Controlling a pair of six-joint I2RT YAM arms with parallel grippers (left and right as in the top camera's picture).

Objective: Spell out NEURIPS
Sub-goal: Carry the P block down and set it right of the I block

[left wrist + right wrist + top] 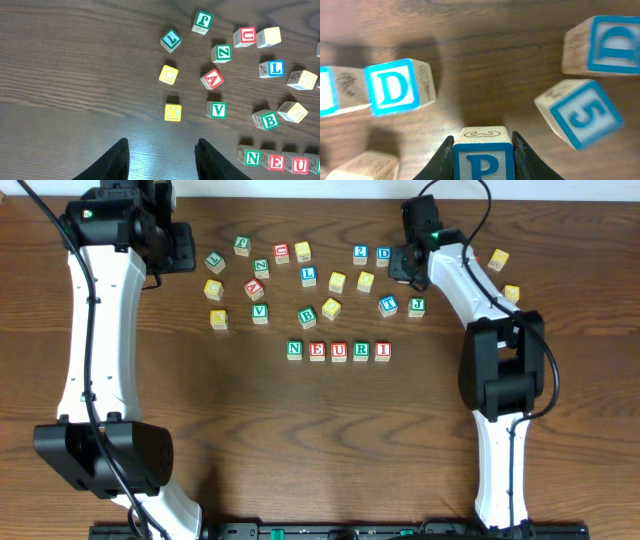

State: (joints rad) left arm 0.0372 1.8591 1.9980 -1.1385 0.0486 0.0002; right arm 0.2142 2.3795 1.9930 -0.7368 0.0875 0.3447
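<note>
Nearest the right wrist camera, a wooden cube with a blue letter P (pixel 483 162) is clamped between the two black fingers of the right gripper (pixel 483 145), which is closed on its sides. To its left in that view a wooden cube with a blue letter D (pixel 395 89) is seen, and to its right a tilted wooden cube with a blue number 5 (pixel 580 116); neither is touched by the fingers. Whether the P cube is lifted off the dark wooden table (pixel 300 440) cannot be told. From overhead, the left gripper (pixel 185 248) is seen toward the back left, beside the scattered cubes. In its own wrist view its jaws are spread apart over bare wood, with a yellow cube lettered K (pixel 172 112) just ahead of them. In the middle of the table a straight row is formed, left to right, by the green N cube (pixel 294 349), red E cube (pixel 316 351), red U cube (pixel 339 351), green R cube (pixel 361 350) and red I cube (pixel 382 351), set side by side. The right gripper is placed toward the back right, well apart from that row.
</note>
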